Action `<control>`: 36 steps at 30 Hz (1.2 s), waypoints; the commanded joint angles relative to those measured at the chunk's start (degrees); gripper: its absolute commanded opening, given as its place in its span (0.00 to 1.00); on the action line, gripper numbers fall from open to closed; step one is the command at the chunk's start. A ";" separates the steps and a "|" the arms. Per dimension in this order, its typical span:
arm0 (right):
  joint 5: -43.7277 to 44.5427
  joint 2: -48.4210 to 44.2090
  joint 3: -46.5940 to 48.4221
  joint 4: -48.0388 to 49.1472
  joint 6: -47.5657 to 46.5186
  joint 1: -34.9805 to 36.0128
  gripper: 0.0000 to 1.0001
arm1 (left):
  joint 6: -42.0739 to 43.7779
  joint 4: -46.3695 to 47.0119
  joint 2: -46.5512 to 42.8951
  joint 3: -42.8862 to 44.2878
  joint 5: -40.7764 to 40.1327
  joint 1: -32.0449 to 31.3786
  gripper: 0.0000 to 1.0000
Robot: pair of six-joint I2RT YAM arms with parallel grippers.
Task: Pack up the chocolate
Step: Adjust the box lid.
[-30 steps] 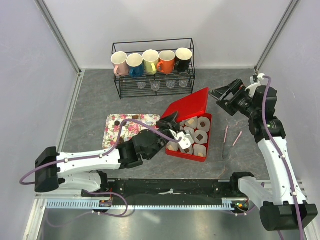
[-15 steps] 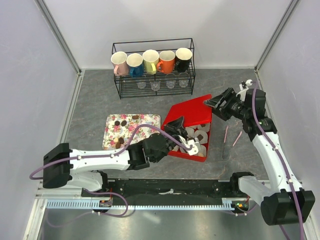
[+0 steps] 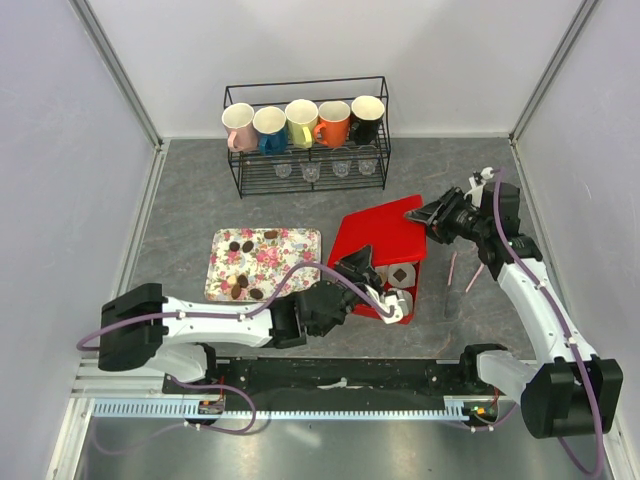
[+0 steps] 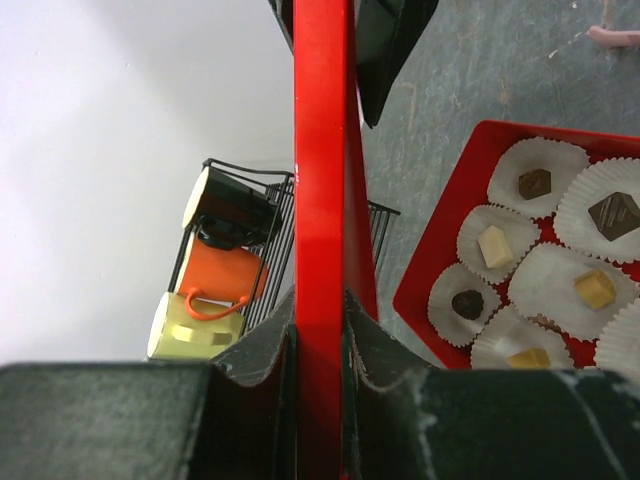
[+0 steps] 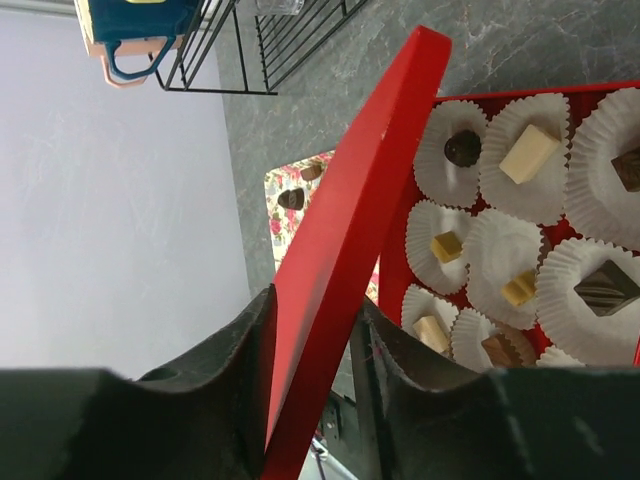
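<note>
Chocolate (image 4: 535, 183) in red box (image 4: 432, 250) beside tools; left tool (image 4: 320, 335) and right tool (image 5: 312, 325) both clamp lid (image 4: 320, 150)

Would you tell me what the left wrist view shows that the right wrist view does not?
Only the left wrist: the orange mug, yellow mug and black mug. Only the right wrist: the blue mug and the floral tray with chocolates on it. Both: the red lid seen edge-on, the wire rack, and the red box holding more chocolates in paper cups.
</note>
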 commanded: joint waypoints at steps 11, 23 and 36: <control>-0.01 -2.17 -2.15 9.59 6.67 0.25 0.13 | -4.81 8.48 -0.99 -4.96 -10.09 -4.79 0.48; 0.61 -3.40 -5.49 18.20 10.71 0.25 0.02 | -30.89 -5.39 -9.67 -10.93 -16.07 -8.92 0.66; 3.07 -2.08 -7.86 25.85 14.05 3.23 0.00 | -69.91 -37.92 -30.78 -14.98 -11.49 -8.49 0.73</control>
